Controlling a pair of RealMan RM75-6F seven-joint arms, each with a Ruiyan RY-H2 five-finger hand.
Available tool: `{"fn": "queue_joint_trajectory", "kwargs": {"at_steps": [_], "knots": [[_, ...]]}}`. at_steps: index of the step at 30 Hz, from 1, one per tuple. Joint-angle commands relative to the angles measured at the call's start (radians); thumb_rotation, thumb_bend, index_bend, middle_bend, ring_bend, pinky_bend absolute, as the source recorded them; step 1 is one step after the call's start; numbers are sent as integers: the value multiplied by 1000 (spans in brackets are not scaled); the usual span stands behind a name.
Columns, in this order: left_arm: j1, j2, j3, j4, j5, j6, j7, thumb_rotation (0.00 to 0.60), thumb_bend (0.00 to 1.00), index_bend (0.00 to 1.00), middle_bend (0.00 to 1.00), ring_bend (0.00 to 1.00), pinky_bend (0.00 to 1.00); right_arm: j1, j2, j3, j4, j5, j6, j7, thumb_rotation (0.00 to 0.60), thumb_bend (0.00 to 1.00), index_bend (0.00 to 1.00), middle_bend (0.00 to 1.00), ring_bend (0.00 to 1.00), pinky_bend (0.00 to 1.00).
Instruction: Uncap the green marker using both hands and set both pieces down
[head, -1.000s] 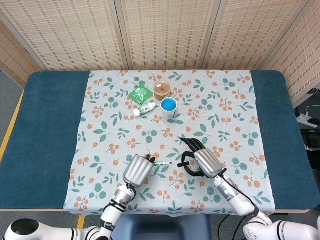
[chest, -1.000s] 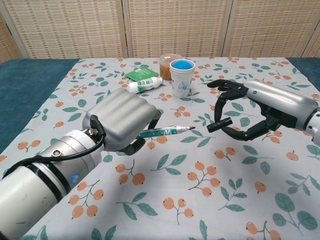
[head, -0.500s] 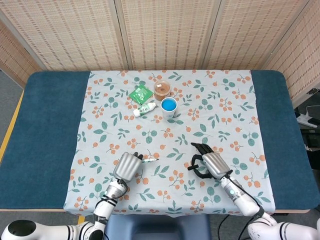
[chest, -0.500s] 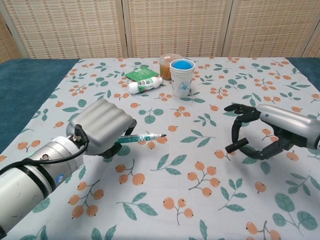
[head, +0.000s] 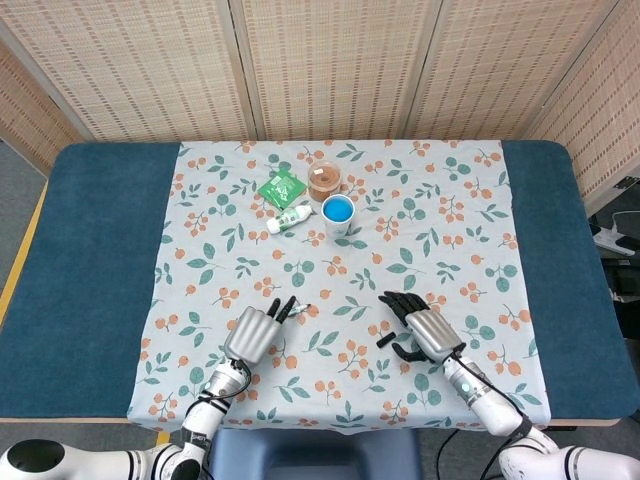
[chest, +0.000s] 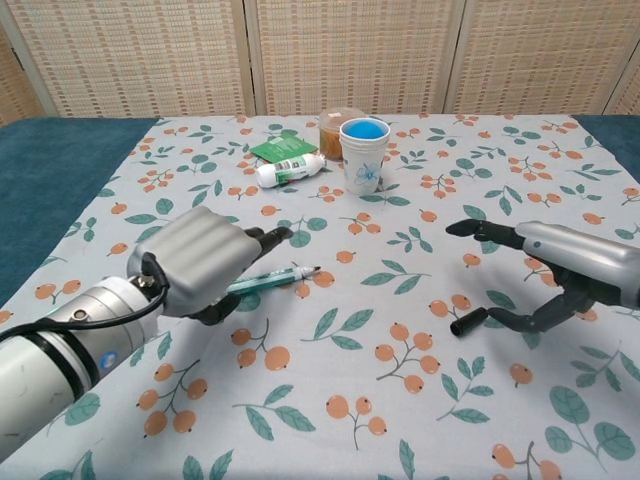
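Observation:
The uncapped green marker (chest: 275, 280) lies on the flowered cloth with its tip pointing right; in the head view only its tip end (head: 300, 308) shows past my left hand. My left hand (chest: 195, 265) (head: 258, 330) hovers over the marker's back end with its fingers stretched out, and I see no grip on it. The black cap (chest: 468, 323) (head: 384, 341) lies on the cloth just left of my right hand (chest: 560, 260) (head: 425, 325). That hand has its fingers spread and holds nothing; its thumb tip is close to the cap.
At the back of the cloth stand a white cup with blue contents (head: 339, 213) and a brown container (head: 325, 181). A green packet (head: 281, 187) and a small white bottle (head: 290, 218) lie beside them. Blue table surface (head: 100, 250) borders the cloth on both sides.
Both hands drew apart and came down to the cloth. My left hand's fingers uncurled off the marker, which now lies on the cloth. My right hand spread and the cap dropped out beside it.

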Motion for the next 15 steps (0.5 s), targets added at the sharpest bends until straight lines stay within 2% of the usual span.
{"fn": "queue_joint_trajectory", "kwargs": {"at_steps": [1, 3, 5, 7, 10, 13, 15], "knots": [[12, 43, -1, -69, 22, 23, -34, 600, 419, 5, 172, 882, 1000, -21, 50, 1, -54, -9, 45, -30, 600, 314, 0, 0, 0, 0], [30, 100, 3, -150, 56, 57, -76, 600, 420, 0, 141, 827, 995, -49, 99, -7, -97, -30, 105, -70, 600, 308, 0, 0, 0, 0], [56, 167, 9, -228, 95, 99, -133, 600, 421, 0, 114, 729, 953, -83, 150, -20, -140, -49, 168, -124, 600, 299, 0, 0, 0, 0], [106, 263, 29, -306, 156, 171, -232, 600, 420, 0, 100, 589, 865, -136, 219, -44, -189, -63, 251, -213, 600, 292, 0, 0, 0, 0], [202, 421, 82, -358, 235, 283, -418, 600, 420, 0, 93, 323, 635, -231, 298, -61, -243, -48, 395, -333, 600, 278, 0, 0, 0, 0], [309, 560, 149, -354, 278, 380, -672, 600, 419, 0, 71, 158, 405, -324, 324, -72, -241, -60, 537, -367, 600, 274, 0, 0, 0, 0], [385, 618, 186, -304, 304, 456, -845, 600, 420, 0, 57, 96, 299, -377, 320, -78, -222, -74, 612, -360, 600, 274, 0, 0, 0, 0]]}}
